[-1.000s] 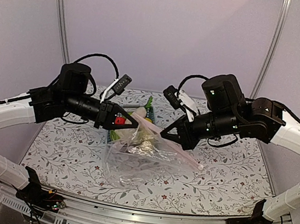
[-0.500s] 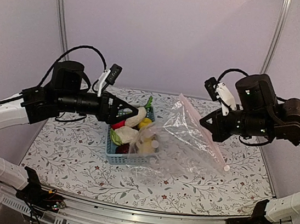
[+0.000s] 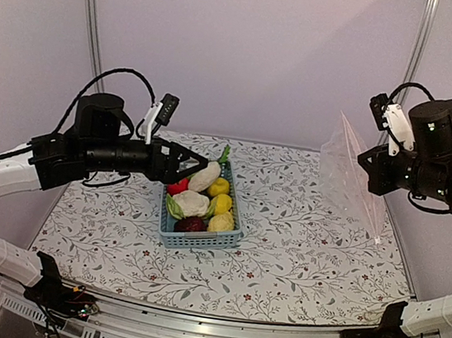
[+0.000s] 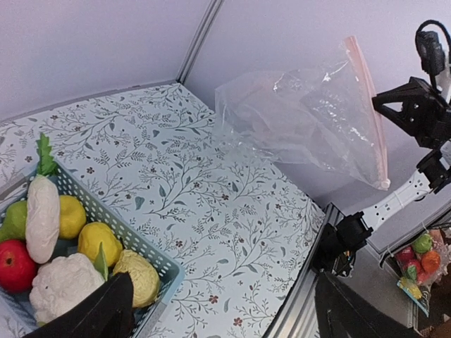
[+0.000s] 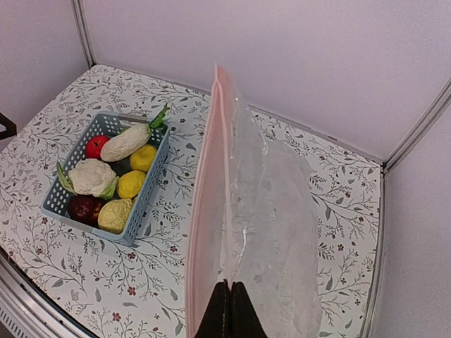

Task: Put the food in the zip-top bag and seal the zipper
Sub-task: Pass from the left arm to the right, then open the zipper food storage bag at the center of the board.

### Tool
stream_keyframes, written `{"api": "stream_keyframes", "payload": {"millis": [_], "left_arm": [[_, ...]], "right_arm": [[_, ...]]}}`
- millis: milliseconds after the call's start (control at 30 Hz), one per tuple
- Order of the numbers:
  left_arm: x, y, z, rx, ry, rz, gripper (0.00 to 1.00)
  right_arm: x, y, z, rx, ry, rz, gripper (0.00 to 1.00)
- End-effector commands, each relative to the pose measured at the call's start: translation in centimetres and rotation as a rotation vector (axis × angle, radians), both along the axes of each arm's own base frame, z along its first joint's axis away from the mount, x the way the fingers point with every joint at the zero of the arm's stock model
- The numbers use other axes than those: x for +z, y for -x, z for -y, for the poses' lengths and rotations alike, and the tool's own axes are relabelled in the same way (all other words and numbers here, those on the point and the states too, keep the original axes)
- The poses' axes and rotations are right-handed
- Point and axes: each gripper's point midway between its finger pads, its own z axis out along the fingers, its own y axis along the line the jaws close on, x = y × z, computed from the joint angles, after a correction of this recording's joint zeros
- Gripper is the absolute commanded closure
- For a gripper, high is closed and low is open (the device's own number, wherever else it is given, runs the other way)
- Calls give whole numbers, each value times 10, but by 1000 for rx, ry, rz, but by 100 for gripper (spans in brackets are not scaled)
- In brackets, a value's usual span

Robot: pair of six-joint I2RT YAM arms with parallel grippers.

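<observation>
Well, the zip-top bag (image 5: 271, 211) hangs aloft.
Right gripper (image 5: 227, 284) pinches its edge near the table's (image 3: 306, 255) right edge; left gripper (image 3: 199, 165), spread, hovers over the basket (image 3: 200, 240) of food (image 3: 192, 205).

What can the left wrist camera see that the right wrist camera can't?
Only the left wrist camera: more toy food past the edge of the table, and the right arm seen from outside. Only the right wrist camera: the whole basket, with the dark purple piece in one corner. Both: the bag held up by the shut right claw, plus the lemons, cauliflower and tomato in the basket.
</observation>
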Motion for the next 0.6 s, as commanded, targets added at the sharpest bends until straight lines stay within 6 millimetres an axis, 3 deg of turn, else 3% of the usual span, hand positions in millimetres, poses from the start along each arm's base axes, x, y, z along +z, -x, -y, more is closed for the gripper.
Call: {"api": "stream_keyframes", "payload": {"millis": [0,133,233,367,567], "left_arm": [[-6,6,12,-5,27,-37,10],[-14,7,21,1,82,-83,10],[-20,11,31,-17,142,-117,10],[-40,17,43,-31,161,-191,11],[-64,23,63,-42,219,-285,17]], "right_arm": [[-37,-8,-35,35,-22,-74,100],[-92,-12,-91,108,-142,-200,100],[-121,-16,-123,125,-221,-273,100],[-134,-18,-150,155,-308,-318,100],[-132,-17,-170,195,-397,-340,100]]}}
